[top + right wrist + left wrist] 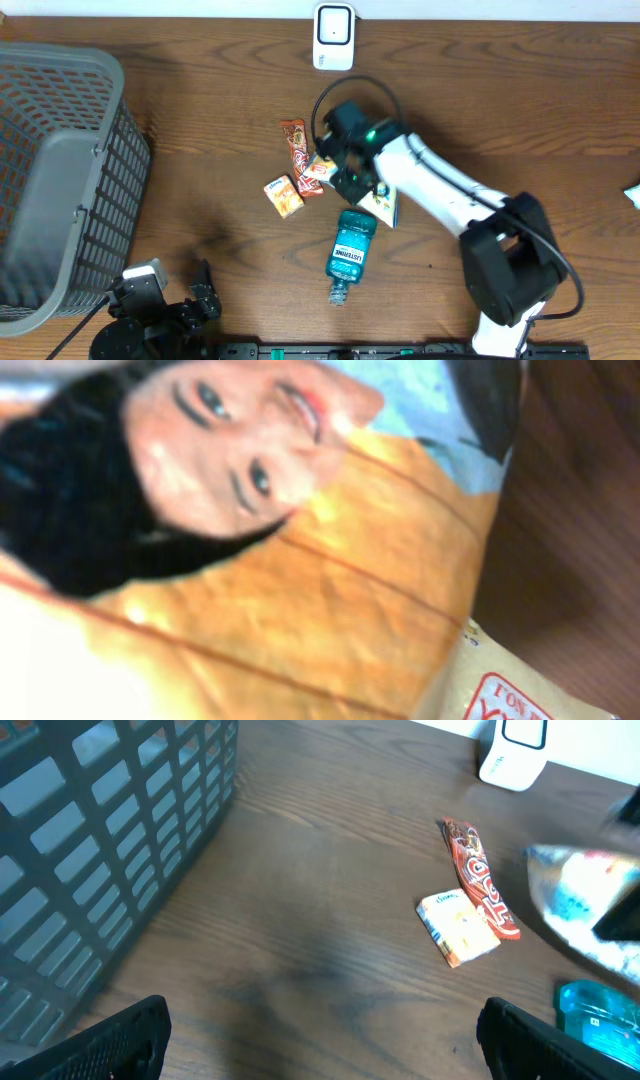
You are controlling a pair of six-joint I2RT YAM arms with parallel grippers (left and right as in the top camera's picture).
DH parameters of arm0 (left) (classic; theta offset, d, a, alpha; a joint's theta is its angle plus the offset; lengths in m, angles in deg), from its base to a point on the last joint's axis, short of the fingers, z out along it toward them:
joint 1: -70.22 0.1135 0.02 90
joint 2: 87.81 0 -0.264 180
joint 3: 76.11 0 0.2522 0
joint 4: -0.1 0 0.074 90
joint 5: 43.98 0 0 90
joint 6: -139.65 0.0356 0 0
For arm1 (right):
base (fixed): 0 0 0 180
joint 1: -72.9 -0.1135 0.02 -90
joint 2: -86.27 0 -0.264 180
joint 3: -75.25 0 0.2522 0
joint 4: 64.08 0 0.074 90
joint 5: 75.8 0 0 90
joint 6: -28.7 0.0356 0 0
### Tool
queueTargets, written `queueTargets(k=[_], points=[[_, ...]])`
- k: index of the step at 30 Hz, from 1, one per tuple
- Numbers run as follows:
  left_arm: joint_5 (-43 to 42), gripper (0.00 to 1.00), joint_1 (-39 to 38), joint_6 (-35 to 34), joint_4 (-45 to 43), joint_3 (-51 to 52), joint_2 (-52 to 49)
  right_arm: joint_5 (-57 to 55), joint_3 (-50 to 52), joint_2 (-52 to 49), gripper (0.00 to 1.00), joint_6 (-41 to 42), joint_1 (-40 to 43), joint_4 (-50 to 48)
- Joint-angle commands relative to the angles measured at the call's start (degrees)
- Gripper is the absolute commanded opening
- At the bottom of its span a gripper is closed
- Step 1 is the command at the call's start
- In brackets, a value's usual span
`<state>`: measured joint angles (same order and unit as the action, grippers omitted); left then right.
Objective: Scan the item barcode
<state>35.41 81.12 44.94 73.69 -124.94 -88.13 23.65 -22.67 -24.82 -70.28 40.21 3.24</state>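
My right gripper is down over a snack packet in the middle of the table and is shut on it. In the right wrist view the packet, orange with a printed face, fills the frame and hides the fingers. It shows as a blurred silvery shape in the left wrist view. The white barcode scanner stands at the table's far edge, also seen as the scanner from the left wrist. My left gripper rests at the near left, and this gripper is open over bare wood.
A red candy bar wrapper, a small orange box and a teal mouthwash bottle lie round the packet. A large grey basket fills the left side. A white object pokes in at the right edge.
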Motion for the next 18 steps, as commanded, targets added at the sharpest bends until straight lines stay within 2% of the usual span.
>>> queueTargets(k=[1,2,7,14,18], points=[[-0.55,0.98,0.28,-0.33,-0.07,0.13,0.09,32.65,-5.16,3.06,0.01,-6.10,6.60,3.76],[-0.55,0.98,0.28,-0.35,-0.07,0.13,0.09,41.86,-4.44,2.69,0.01,-6.97,10.25,4.76],[-0.55,0.98,0.28,-0.35,-0.07,0.13,0.09,60.72,-2.51,1.53,0.01,-10.01,17.05,7.67],[-0.55,0.98,0.28,-0.35,-0.07,0.13,0.09,78.99,-1.46,1.33,0.01,-7.76,20.17,7.96],[-0.55,0.98,0.28,-0.35,-0.07,0.13,0.09,80.04,-1.44,1.33,0.01,-5.86,20.06,7.74]])
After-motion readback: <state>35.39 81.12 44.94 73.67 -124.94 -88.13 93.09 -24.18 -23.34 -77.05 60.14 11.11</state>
